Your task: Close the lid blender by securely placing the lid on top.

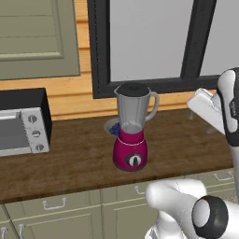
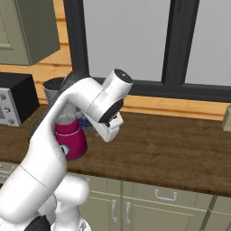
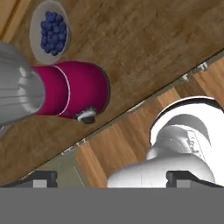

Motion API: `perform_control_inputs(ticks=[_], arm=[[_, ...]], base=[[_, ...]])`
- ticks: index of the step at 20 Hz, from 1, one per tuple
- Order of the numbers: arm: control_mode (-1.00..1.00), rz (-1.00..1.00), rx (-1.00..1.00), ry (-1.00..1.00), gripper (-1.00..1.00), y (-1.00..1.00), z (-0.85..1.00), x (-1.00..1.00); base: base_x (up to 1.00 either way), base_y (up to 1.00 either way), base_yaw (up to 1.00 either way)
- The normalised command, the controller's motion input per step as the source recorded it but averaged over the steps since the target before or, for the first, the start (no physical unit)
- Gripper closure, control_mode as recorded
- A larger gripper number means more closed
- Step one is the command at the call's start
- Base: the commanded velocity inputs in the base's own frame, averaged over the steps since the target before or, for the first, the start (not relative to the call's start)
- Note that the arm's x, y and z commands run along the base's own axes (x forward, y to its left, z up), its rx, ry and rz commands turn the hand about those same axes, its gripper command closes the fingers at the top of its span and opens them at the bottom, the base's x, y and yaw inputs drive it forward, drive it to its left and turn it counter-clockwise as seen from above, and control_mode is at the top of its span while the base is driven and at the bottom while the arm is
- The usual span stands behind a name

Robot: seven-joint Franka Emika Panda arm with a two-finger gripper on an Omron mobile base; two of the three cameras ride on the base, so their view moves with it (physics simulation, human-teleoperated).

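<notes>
Already the lid (image 1: 134, 88) sits on the jar mouth of the blender (image 1: 131, 135) on the counter (image 1: 186, 140); my gripper (image 3: 111, 179) has fingers spread wide, holding nothing; I judge the lid light, stiff, smooth, best gripped across its rim.

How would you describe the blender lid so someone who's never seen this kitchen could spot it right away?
Start at the big dark-framed window above the wooden counter. In front of it stands the blender, a magenta base under a tall clear grey jar. The lid is the small black domed cap sitting on the jar's mouth, the only black thing up there.
</notes>
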Motion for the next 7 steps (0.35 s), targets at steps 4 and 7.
perform_control_inputs(ticks=[4, 7], arm=[[-1.00, 0.00, 0.04, -0.48, -1.00, -1.00, -1.00, -1.00], [-1.00, -0.05, 0.42, -0.45, -1.00, -1.00, -0.13, -0.67]], base=[[0.00, 0.00, 0.00], [0.00, 0.00, 0.00]])
